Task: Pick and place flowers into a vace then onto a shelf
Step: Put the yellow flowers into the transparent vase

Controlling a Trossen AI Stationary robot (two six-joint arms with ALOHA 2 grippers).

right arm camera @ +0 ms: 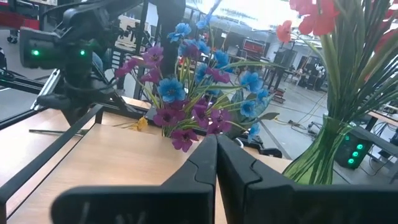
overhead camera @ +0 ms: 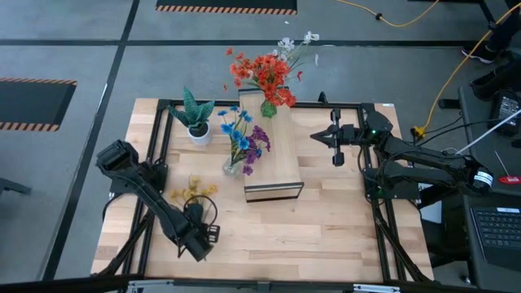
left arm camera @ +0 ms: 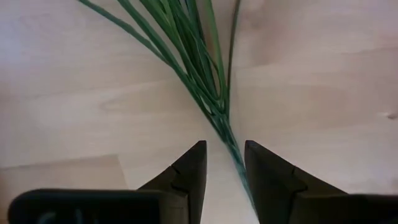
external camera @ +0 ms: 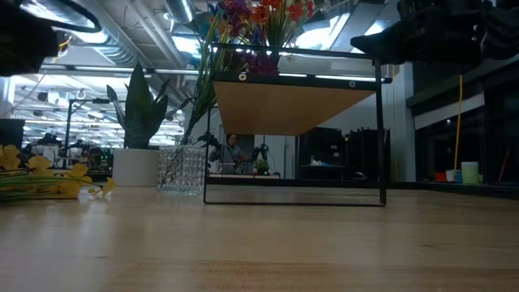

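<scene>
Yellow flowers lie flat on the table to the left of the shelf; their thin green stems run toward the near edge. My left gripper is down over the stem ends, open. Its fingers stand on either side of the bundled stems, which pass close to one finger. Blue and purple flowers stand in a clear glass vase beside the shelf. Red-orange and white flowers stand in a green vase on the shelf's far end. My right gripper is shut and hovers right of the shelf.
A spiky green plant in a white pot stands left of the glass vase, near the table's far left corner. A black metal frame borders the table. Bare tabletop lies in front of and right of the shelf.
</scene>
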